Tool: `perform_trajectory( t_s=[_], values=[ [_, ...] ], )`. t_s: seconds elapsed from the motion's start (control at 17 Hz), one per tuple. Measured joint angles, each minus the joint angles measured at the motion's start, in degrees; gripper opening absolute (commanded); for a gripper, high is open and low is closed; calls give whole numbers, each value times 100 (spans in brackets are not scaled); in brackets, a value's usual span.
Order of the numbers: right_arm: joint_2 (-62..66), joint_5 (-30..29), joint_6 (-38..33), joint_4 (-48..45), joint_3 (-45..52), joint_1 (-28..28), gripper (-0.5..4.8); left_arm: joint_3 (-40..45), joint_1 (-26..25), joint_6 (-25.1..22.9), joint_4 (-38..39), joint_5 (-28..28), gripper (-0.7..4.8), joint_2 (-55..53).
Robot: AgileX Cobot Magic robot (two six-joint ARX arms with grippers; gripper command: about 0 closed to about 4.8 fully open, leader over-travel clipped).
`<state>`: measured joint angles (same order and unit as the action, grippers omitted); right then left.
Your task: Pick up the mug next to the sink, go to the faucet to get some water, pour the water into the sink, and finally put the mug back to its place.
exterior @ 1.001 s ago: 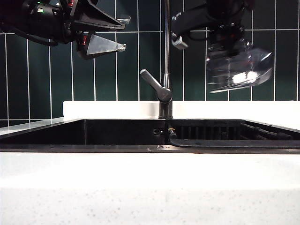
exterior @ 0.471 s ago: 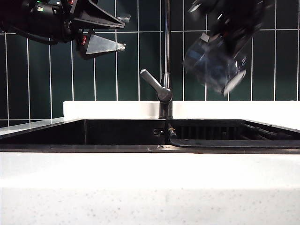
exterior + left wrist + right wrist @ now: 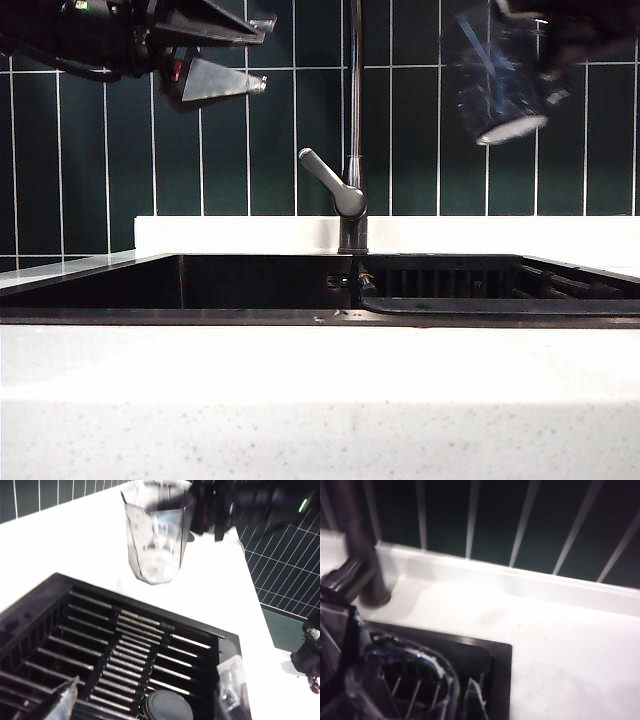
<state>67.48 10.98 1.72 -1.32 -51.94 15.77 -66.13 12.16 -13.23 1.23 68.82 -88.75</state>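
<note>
Green tiles stand behind the faucet and black sink.
My right gripper is clamped on the mug up high; my left gripper hangs with jaws apart.

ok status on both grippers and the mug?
Right gripper shut on mug, high right of faucet. Left gripper open, empty, upper left. Sink unobstructed.

Right gripper, blurred, holds the mug tilted above the sink.
</note>
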Motion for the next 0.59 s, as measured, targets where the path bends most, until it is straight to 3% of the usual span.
perform_trajectory(
  t_s=[0.18, 0.59],
  values=[
    [-258, -671, -129, -1309, 1049, -400, -6, 0, -2, 2, -61, -2, 338, 7],
    [-179, -1672, -280, -2267, 1661, -1744, -6, 2, 0, 2, -195, 0, 338, 7]
  ],
)
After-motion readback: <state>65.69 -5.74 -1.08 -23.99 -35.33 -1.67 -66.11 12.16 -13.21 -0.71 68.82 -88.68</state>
